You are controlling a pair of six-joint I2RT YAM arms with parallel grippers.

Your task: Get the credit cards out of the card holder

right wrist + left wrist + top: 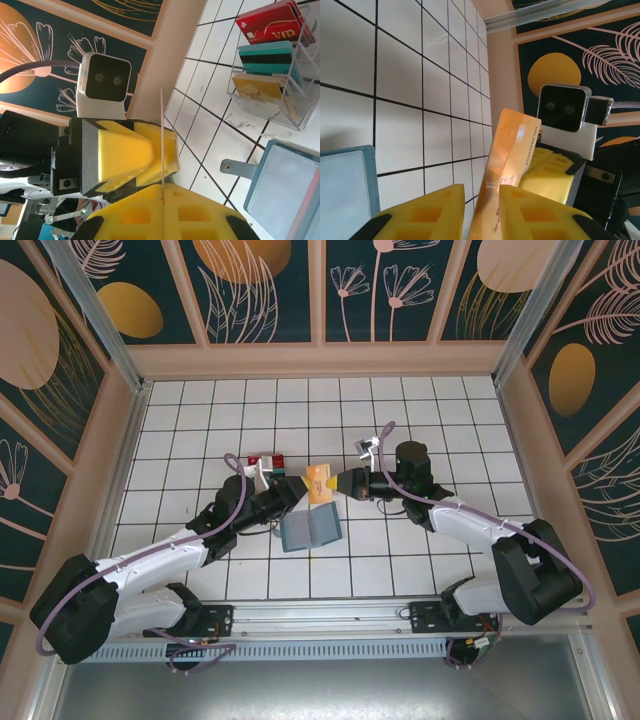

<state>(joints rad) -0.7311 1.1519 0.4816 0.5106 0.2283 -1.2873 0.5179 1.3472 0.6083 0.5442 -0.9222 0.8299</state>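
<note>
Gold card [320, 483] is held clear of the tiles, pinched edge-on by the right gripper [163, 194]. Its other end sits between the left gripper [482, 195] fingers, but they do not grip it yet. Card holder [310, 529] lies open on the tiled table [200, 410], just nearer the arm bases.

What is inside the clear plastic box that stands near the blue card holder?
A red card, a teal card and a tan card sit in a row inside the clear box. Any cards behind these are covered.
</note>
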